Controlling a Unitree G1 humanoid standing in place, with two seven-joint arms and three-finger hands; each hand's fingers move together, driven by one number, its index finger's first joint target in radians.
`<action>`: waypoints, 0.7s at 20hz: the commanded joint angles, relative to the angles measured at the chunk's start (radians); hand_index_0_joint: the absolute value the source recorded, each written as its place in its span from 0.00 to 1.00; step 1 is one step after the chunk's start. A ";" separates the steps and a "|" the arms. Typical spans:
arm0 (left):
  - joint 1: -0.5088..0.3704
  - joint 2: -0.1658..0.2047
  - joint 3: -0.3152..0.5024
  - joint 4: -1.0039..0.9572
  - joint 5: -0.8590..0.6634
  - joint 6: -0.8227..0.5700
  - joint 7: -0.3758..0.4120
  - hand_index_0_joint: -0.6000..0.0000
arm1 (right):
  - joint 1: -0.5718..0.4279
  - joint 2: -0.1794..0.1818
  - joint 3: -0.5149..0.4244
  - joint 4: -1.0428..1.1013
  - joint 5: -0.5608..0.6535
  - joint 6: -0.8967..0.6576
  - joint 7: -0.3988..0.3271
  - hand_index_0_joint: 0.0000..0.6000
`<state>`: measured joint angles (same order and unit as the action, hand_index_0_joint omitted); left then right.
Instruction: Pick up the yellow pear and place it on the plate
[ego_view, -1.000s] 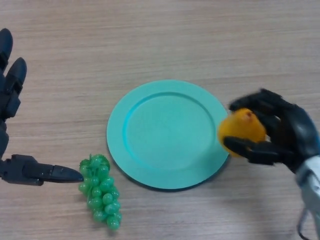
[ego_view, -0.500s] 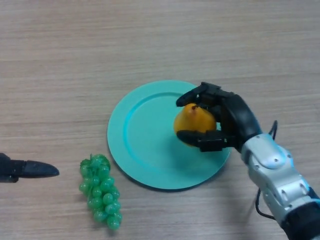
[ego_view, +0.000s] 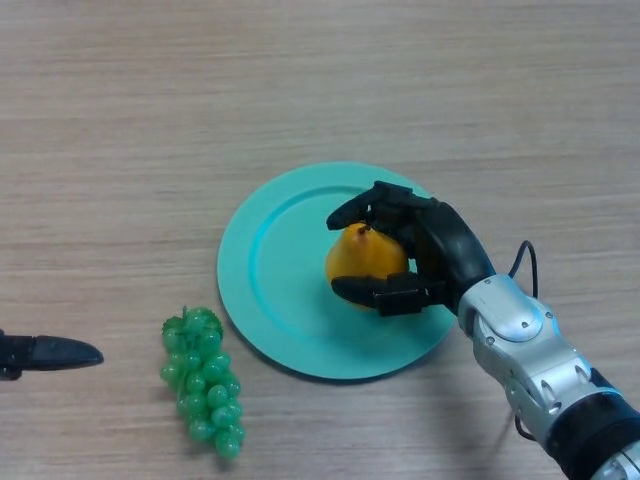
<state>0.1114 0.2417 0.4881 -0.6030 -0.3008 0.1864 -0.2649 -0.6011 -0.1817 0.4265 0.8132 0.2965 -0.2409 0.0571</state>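
Note:
The yellow pear (ego_view: 362, 262) is over the right half of the teal plate (ego_view: 280, 280), held by my right hand (ego_view: 432, 250). The hand's fingers curl over the pear's top and its thumb presses below it. I cannot tell whether the pear touches the plate. My left hand (ego_view: 45, 353) shows only as a dark tip at the left edge, low down, away from the plate.
A bunch of green grapes (ego_view: 200, 378) lies on the wooden table (ego_view: 300, 80) just left of the plate's lower rim. My right forearm (ego_view: 540, 370) comes in from the lower right corner.
My right hand has carried the pear leftward from beside the plate's right rim to over the plate. My left hand has drawn back towards the left edge.

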 joint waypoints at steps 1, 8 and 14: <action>-0.003 0.039 0.087 -0.059 -0.016 -0.134 -0.006 1.00 | -0.072 -0.008 -0.029 -0.099 -0.024 -0.094 -0.048 0.00; -0.002 0.031 0.093 -0.062 -0.054 -0.137 -0.018 1.00 | 0.073 -0.008 -0.185 -0.574 -0.104 0.119 -0.005 0.00; -0.020 0.041 0.041 -0.077 -0.086 -0.077 -0.031 1.00 | 0.299 -0.019 -0.386 -1.100 -0.153 0.425 0.129 0.00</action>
<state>0.1155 0.2353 0.4854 -0.6219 -0.3269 0.1900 -0.2734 -0.2485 -0.1887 0.0792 -0.2485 0.1443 0.2854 0.1804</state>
